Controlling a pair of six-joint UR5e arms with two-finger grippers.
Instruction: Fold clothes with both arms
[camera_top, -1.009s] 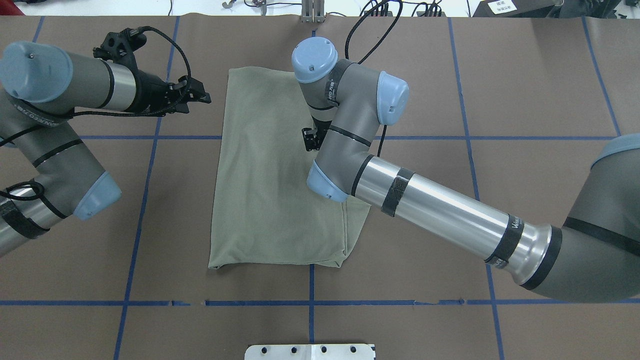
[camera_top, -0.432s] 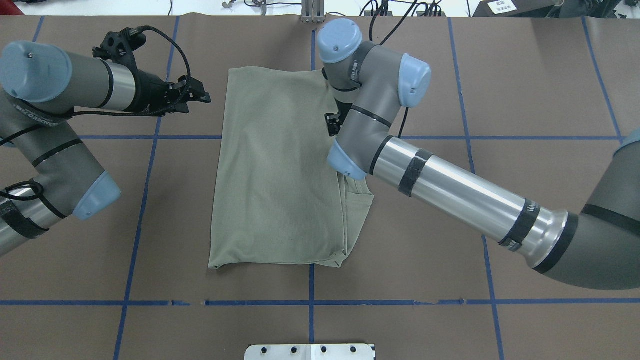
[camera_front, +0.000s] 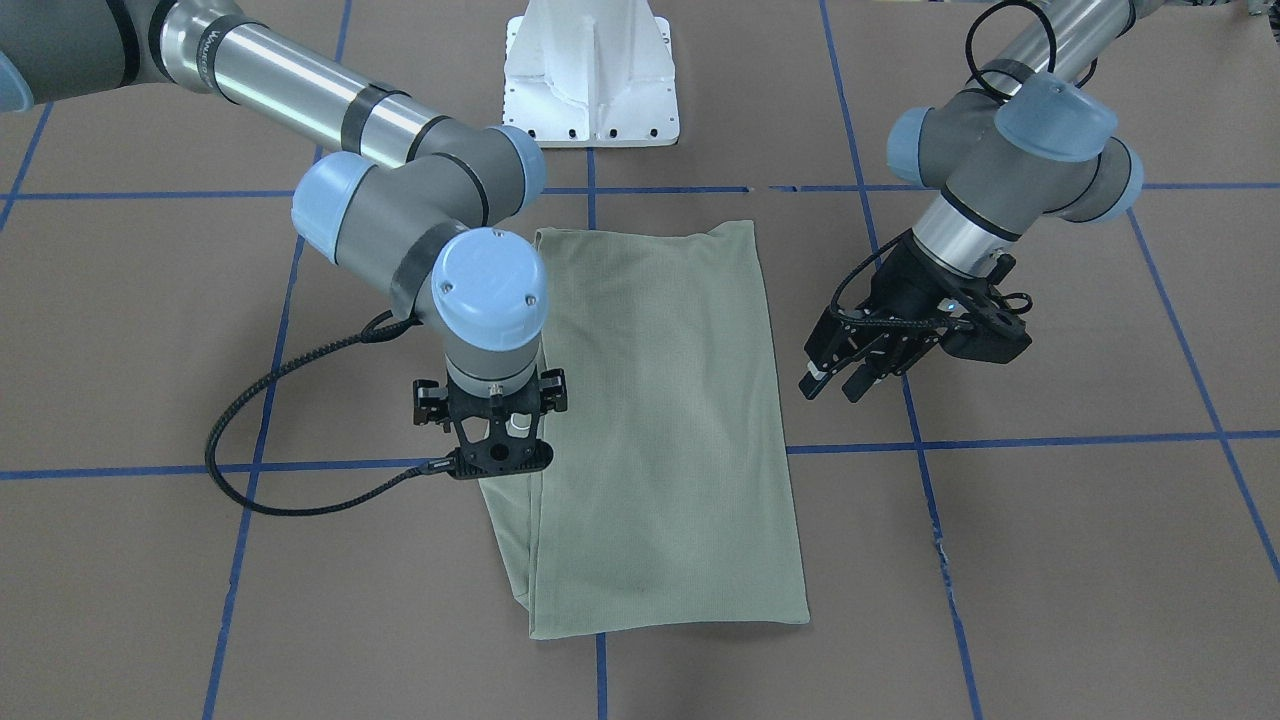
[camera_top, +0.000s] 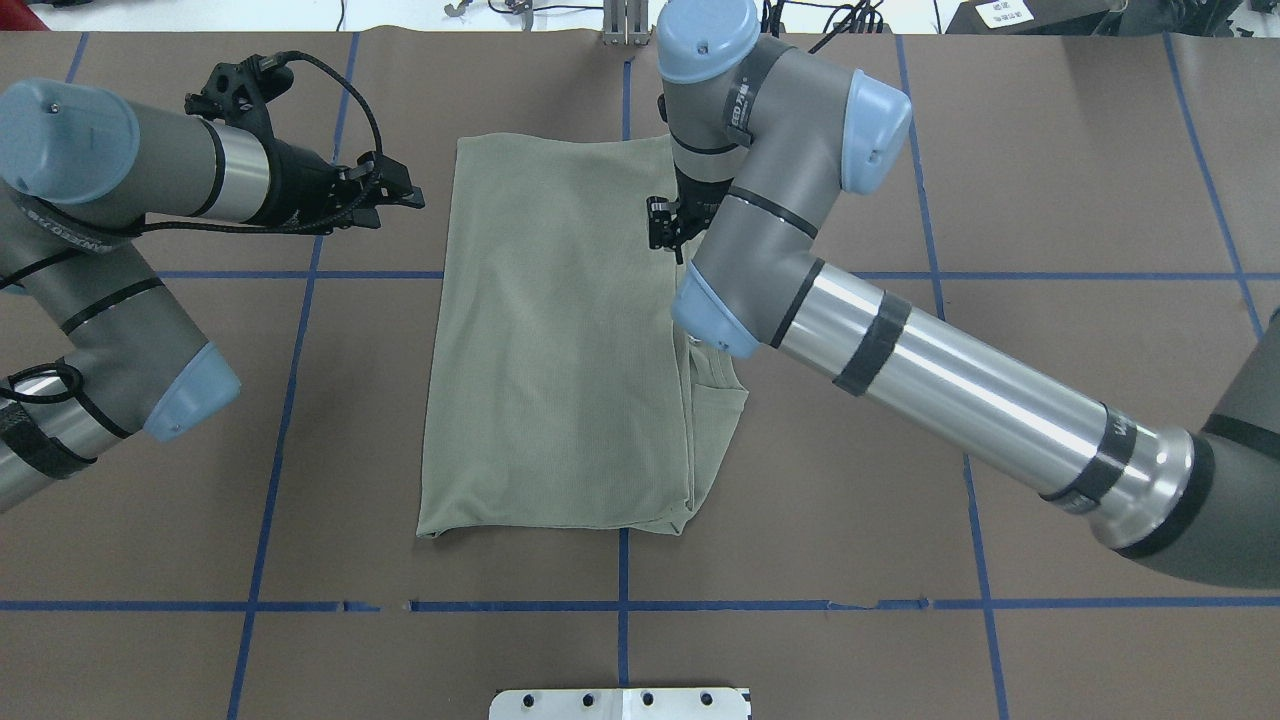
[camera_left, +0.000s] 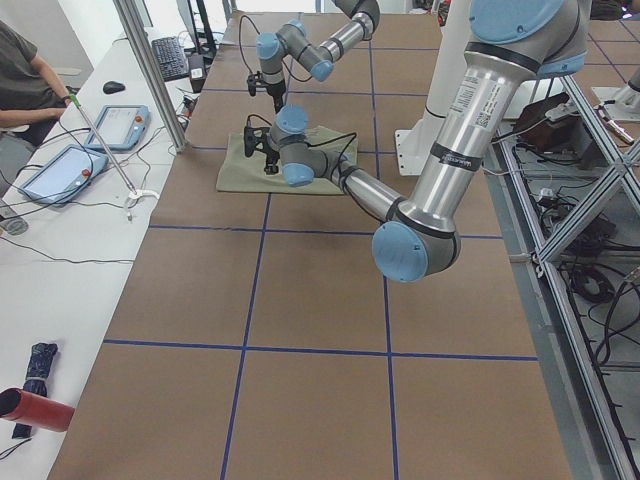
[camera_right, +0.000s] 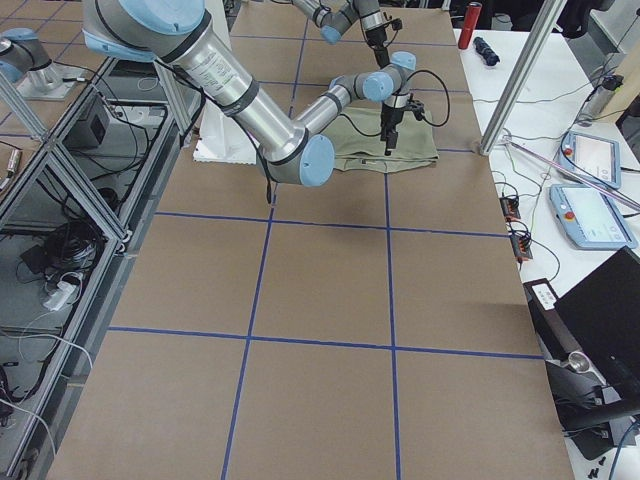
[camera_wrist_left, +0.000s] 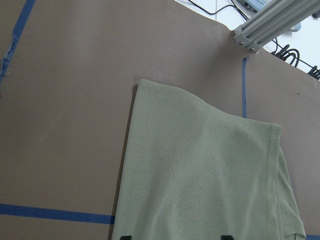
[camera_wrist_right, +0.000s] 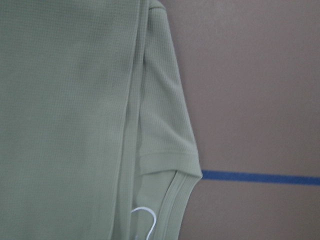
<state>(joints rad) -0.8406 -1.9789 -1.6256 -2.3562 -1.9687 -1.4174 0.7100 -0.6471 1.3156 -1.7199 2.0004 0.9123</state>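
— Item one, at the left?
— We list the left arm, reaching in level above the table. Its left gripper hangs with fingers spread and nothing between them, near the shirt's far left corner and clear of the cloth.
— Item two, centre?
— We record the shirt: sage green, folded to a long rectangle, lying flat on the brown table across a blue tape line. A narrower layer sticks out along its right side. The right wrist view shows the ribbed neck and a white loop string there.
— Item three, right?
— The right arm, bent over the shirt's right edge towards the far end. Its right gripper points down at the cloth. We can tell that it is open, with nothing held.
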